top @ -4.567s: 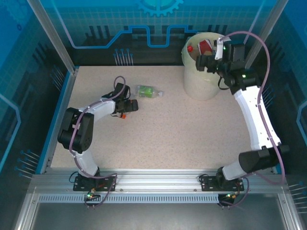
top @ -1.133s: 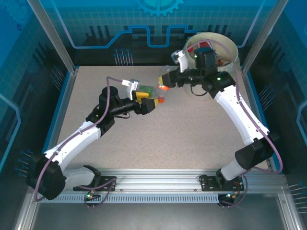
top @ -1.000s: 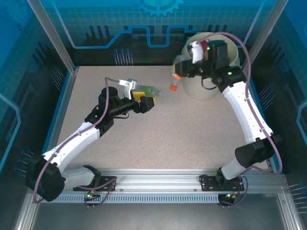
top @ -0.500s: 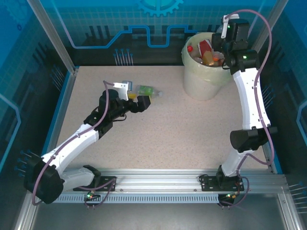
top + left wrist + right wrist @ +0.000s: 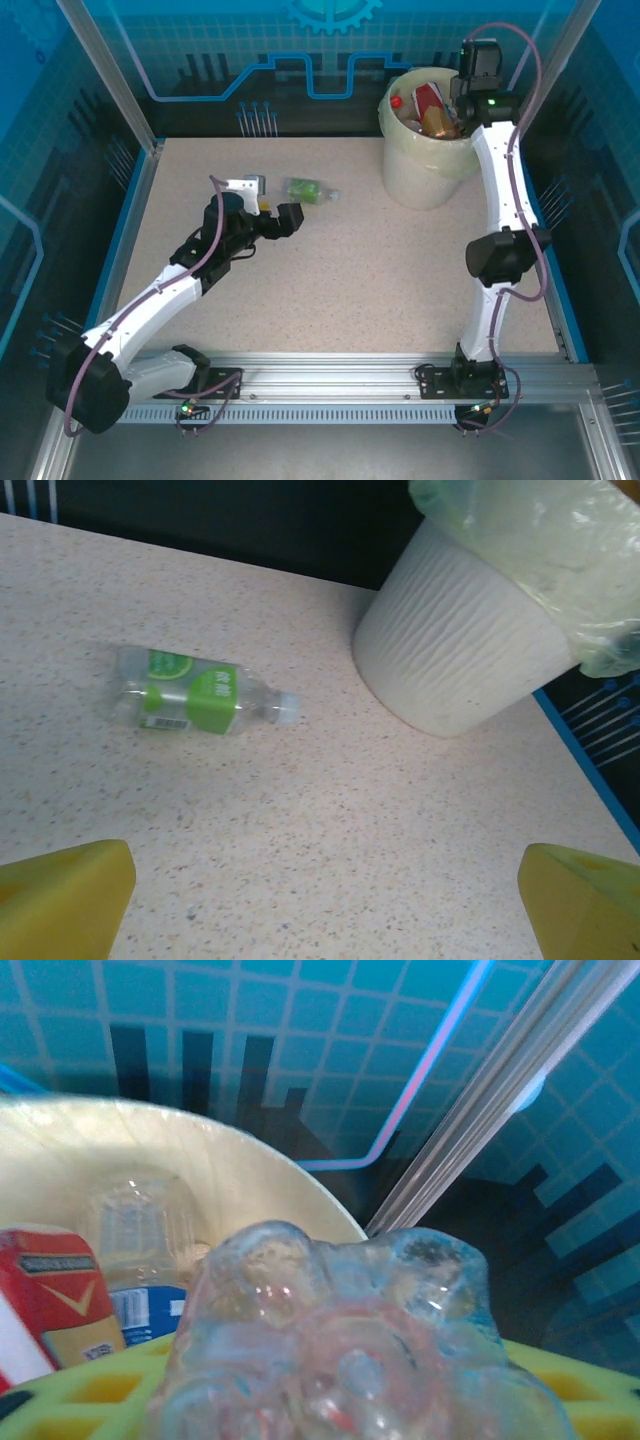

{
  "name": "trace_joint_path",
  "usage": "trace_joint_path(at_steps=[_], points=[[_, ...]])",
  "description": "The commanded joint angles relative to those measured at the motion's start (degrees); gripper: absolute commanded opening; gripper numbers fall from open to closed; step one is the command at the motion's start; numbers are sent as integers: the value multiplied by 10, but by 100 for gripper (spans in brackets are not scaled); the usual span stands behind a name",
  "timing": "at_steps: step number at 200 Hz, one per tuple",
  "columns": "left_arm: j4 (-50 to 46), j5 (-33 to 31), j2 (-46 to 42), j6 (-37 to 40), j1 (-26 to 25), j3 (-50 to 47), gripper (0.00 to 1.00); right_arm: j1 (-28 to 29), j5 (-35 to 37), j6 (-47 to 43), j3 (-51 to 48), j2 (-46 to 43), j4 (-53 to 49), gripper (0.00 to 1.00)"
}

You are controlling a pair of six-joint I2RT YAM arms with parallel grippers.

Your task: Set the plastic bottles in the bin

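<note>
- The round white bucket lined with a pale yellowish bag, the bin (image 5: 418, 178), stands at the far right of the table, already heaped with bottles, among them a red-labelled one (image 5: 430, 97).
- The right gripper (image 5: 460, 108) hangs over the bin's far rim. A clear plastic bottle (image 5: 330, 1350) sits between its yellow pads (image 5: 85, 1392); I cannot tell whether they clench it or have let go. Dropped this near the rim, it could glance off the heap and fall behind the bin.
- The left gripper (image 5: 277, 216) is spread wide and empty.
- A clear green-labelled bottle (image 5: 190, 689) lies on its side just beyond it, well apart from the bin. Being round, it may roll away from an off-centre pinch.
</note>
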Motion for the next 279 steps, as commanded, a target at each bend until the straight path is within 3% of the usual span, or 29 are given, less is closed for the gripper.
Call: trace_joint_path(at_steps=[1,54,76,113,149,195,233,279], points=[[-21,-21,-23,-8,14,-11,99,3,9,9,53,17,-33,86],[-22,-17,-22,-28,29,-18,99,8,-23,19,38,-21,-19,100],[-21,-15,-13,-34,32,-14,99,7,-33,24,26,-35,-21,100],[-26,-7,2,-39,35,-4,99,-4,-182,53,19,-53,-43,100],[-31,-5,9,-43,37,-1,99,-6,-116,99,-26,-74,-37,100],[-40,-10,9,-49,41,-8,99,-6,-258,121,-42,-105,-51,100],[-56,-45,26,-98,46,-12,99,48,-382,85,-159,-164,25,100],[-113,-96,39,-197,71,-8,99,174,-432,-34,-346,-200,175,100]])
